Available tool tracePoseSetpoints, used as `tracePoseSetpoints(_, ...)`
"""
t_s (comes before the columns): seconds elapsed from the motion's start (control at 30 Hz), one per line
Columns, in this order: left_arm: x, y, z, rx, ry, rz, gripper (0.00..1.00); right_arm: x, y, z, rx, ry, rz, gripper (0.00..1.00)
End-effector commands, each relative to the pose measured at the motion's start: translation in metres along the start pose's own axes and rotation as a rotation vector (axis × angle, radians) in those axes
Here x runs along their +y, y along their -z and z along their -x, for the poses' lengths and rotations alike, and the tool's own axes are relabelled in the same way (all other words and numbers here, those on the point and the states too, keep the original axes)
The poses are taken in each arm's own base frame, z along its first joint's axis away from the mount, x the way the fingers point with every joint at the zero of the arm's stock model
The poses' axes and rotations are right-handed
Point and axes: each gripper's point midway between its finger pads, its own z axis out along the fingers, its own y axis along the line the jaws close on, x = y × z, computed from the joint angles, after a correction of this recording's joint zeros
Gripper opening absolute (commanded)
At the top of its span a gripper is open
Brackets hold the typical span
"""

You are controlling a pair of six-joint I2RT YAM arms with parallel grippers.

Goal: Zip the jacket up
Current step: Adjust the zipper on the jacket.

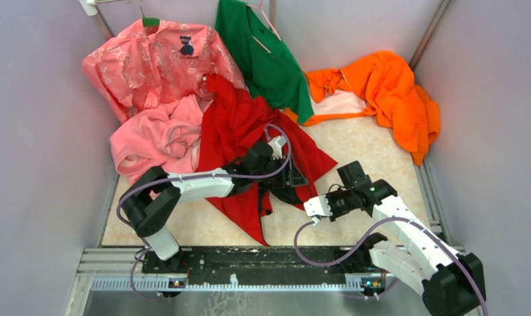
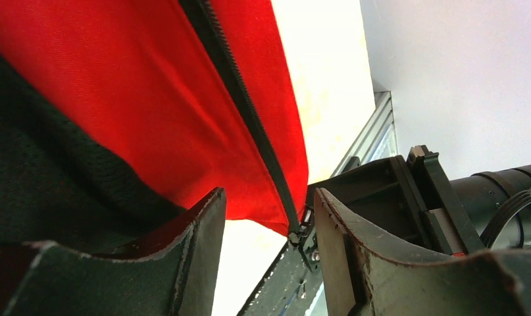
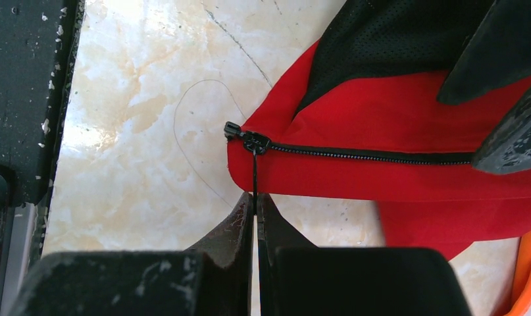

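Right tool [image 3: 256, 197] pinches the zipper pull [image 3: 254, 164] — left tool [image 2: 268, 197] open at the jacket [image 2: 151, 99] edge

No legible text or labels anywhere

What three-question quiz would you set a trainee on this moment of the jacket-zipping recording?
1. True or false: the right end effector is shut on the zipper pull of the jacket.
2. Choose one: the left end effector is A) open; B) shut on a hanger; C) out of every view.
3. Fill in: the jacket's inner lining is ____ in colour.
Key: 1 true; 2 A; 3 black.
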Motion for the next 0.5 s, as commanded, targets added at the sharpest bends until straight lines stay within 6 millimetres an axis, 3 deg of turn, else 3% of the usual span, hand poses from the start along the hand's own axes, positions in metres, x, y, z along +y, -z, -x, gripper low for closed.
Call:
tracePoseSetpoints(0.0,-0.014,-0.008,-0.002,0.007,0.007,-0.025,0.57,-0.002,-0.002,0.006,-0.041,0.013,-0.016,0.0)
tracePoseSetpoints(0.47,0.001,-0.022,-0.018,0.021,0.043,0.169,0.54,-0.002,-0.002,0.006,-0.041,0.017,-0.018,0.0)
